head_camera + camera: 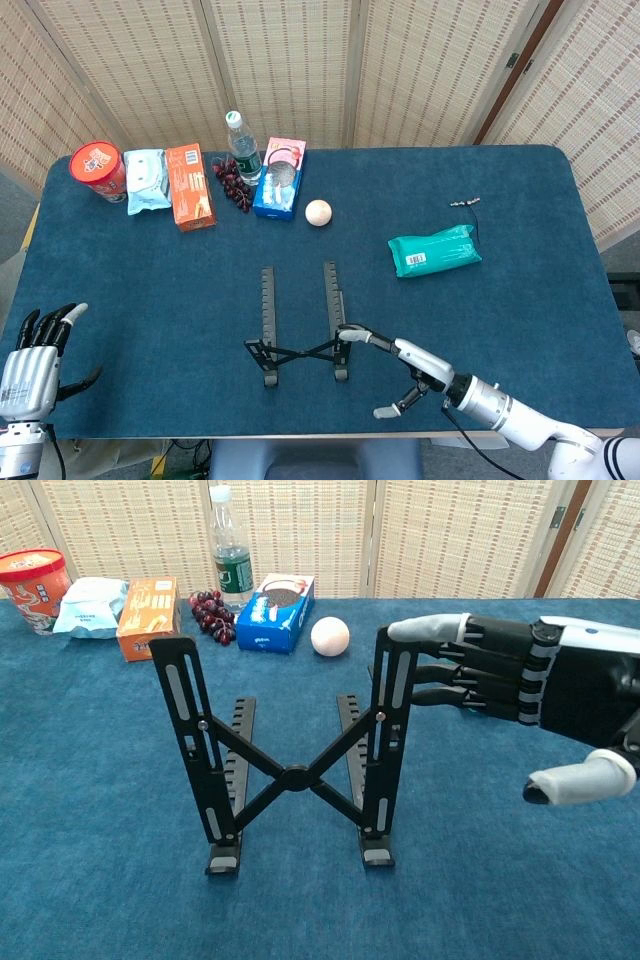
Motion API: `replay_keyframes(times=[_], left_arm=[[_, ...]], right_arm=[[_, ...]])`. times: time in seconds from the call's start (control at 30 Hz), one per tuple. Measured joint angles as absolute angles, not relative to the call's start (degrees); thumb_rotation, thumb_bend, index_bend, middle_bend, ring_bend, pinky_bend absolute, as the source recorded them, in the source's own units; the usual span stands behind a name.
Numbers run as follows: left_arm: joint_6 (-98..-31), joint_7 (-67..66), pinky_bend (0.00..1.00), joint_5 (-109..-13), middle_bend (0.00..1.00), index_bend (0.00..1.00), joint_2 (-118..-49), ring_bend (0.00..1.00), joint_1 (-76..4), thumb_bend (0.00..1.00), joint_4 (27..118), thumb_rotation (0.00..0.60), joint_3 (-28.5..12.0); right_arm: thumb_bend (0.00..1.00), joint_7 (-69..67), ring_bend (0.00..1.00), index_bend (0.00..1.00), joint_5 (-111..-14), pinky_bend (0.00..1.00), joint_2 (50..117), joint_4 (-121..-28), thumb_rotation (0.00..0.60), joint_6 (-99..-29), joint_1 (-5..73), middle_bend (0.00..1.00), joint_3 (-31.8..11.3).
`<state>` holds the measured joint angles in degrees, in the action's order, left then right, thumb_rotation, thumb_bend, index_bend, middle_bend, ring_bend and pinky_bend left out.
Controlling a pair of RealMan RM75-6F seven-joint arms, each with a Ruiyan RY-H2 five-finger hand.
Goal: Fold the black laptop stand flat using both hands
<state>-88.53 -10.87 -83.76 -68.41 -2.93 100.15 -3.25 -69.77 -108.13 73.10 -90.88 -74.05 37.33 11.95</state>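
Nearest our chest, our right hand (520, 690) is spread, holding nothing: its fingertips (415, 629) reach leftward and touch the top of the right upright bar of the black laptop stand (290, 765), while the thumb hangs apart below. The stand lies directly to the left of this hand, at the near middle of the table (520, 320). Its two upper arms are raised steeply from the base rails, which run away from us, with the X-shaped cross brace spanning left to right between them. So we judge the fold turns on pressing those raised arms back down onto the rails, along the near-to-far axis.

Our left hand (30, 355) shows only in the head view, at the near left edge of the table, open with fingers apart and well away from the stand. The right hand is plainly the nearer one; the left would have to cross to the stand's left bar before both can work together.

Farther back, well clear of the stand, sit a teal packet (434, 250), a pale ball (318, 212), a blue box (279, 178) and a water bottle (241, 146).
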Motion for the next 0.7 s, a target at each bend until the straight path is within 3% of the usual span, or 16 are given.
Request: replay_keyframes(times=[0.7], left_arm=[[-88.13,-9.82,0.00,-83.82,0.14,0.13,-68.72,0.14,-3.01,0.15,99.14,0.600,-3.25]], right_arm=[[0.00,-66.49,0.00,0.00,-108.26,0.04,71.47,-93.58,0.600,-75.78,36.41,0.05,13.74]])
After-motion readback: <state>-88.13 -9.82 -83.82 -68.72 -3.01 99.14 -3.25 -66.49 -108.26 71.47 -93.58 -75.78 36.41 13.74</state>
